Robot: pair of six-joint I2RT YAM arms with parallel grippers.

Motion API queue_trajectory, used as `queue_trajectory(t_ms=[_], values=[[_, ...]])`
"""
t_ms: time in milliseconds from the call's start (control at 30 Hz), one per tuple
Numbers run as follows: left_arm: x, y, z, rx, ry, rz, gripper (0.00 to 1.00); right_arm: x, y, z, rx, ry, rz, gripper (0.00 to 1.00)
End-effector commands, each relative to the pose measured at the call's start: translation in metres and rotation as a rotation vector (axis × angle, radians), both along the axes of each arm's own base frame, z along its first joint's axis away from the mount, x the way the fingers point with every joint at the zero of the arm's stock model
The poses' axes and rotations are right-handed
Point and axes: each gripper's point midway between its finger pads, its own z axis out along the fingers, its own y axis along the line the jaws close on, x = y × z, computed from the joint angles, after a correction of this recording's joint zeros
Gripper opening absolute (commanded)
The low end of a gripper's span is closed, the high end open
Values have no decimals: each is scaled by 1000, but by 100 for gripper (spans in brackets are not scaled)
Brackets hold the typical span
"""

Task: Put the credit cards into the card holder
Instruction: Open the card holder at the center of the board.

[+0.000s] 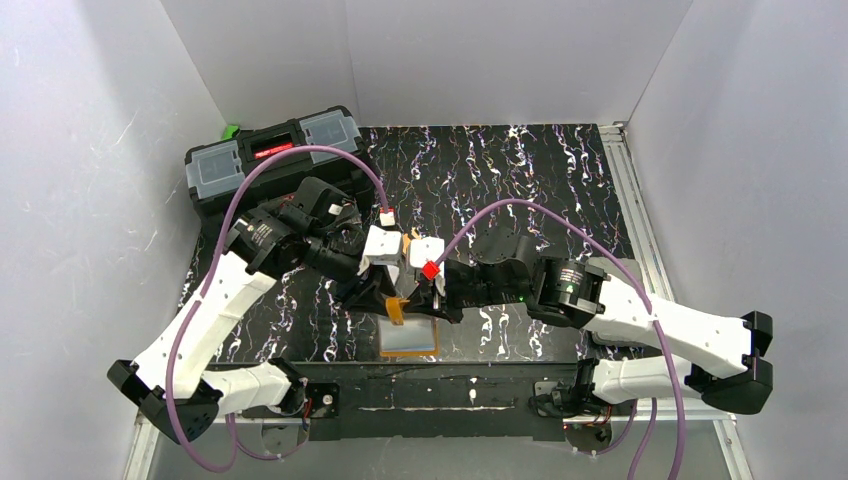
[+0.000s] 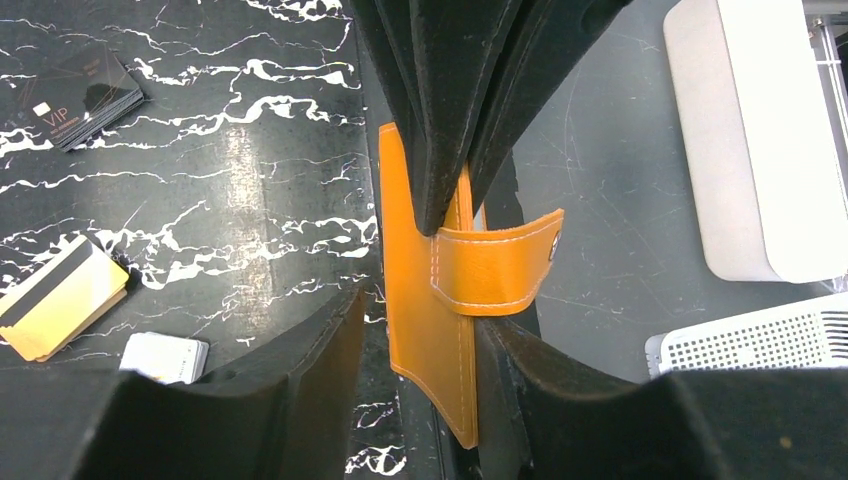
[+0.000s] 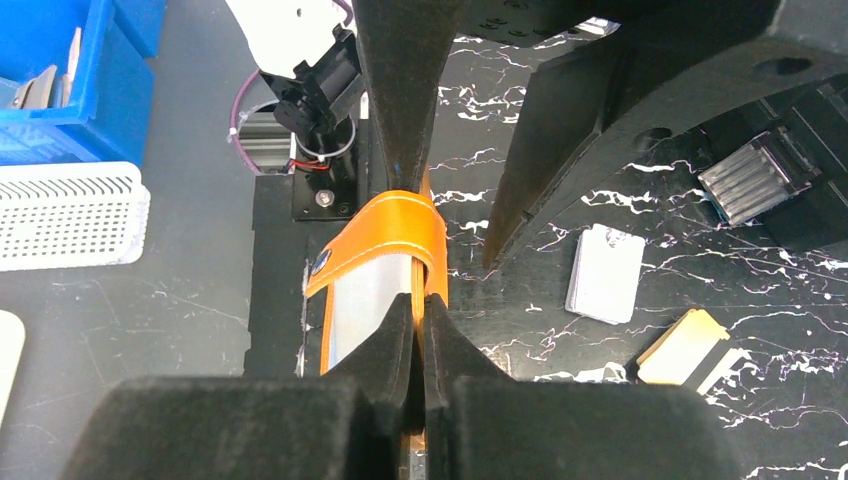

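Two arms meet over the middle of the black, white-veined marble-pattern counter point(image 2: 250, 180), and between them hangs the small orange leather-like folding card holder point(image 2: 430, 330), lifted clear of the surface, its snap tab point(image 2: 497, 270) curling out to one side. The right fingers point(image 3: 420, 340) are pressed together on its orange cover. The left fingers point(image 2: 330, 350) stand apart, one on each side of the cover, with no clear pinch. In the top view the clear plastic sleeves point(image 1: 410, 338) dangle below the grip.

Off to the side, well apart from the card holder, lie the thin plastic credit cards: a black stack point(image 2: 85, 95), orange ones with a dark stripe point(image 2: 60, 300) and a pale white stack point(image 2: 165, 357). None is picked up.

The step in hand looks like readying the card holder, not loading it. Next, I judge, one arm must hold it steady with a sleeve mouth exposed while the other lets go, reaches a stack and lifts a single card edge-first
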Motion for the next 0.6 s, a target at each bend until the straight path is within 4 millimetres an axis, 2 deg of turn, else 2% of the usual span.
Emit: queue_trajectory(t_ms=[0, 100, 233, 333, 400, 467, 500, 567], values=[[-11, 5, 2, -12, -16, -31, 40, -3, 5, 35, 96, -28, 31, 1], [-10, 6, 2, -14, -31, -25, 28, -4, 4, 36, 98, -27, 37, 1], [-4, 1, 6, -34, -34, 11, 1, -5, 6, 39, 104, -22, 42, 1], [-1, -5, 8, -55, -13, 35, 0, -1, 8, 43, 125, -19, 18, 1], [2, -8, 10, -77, 1, 68, 0, 9, 8, 47, 151, -18, -51, 26], [6, -10, 7, -89, 4, 117, 0, 25, 2, 49, 193, -8, -148, 56], [10, -11, 7, -98, 4, 147, 0, 36, -3, 51, 222, 2, -217, 64], [19, -13, 7, -110, 7, 226, 0, 49, -17, 50, 273, 59, -308, 72]])
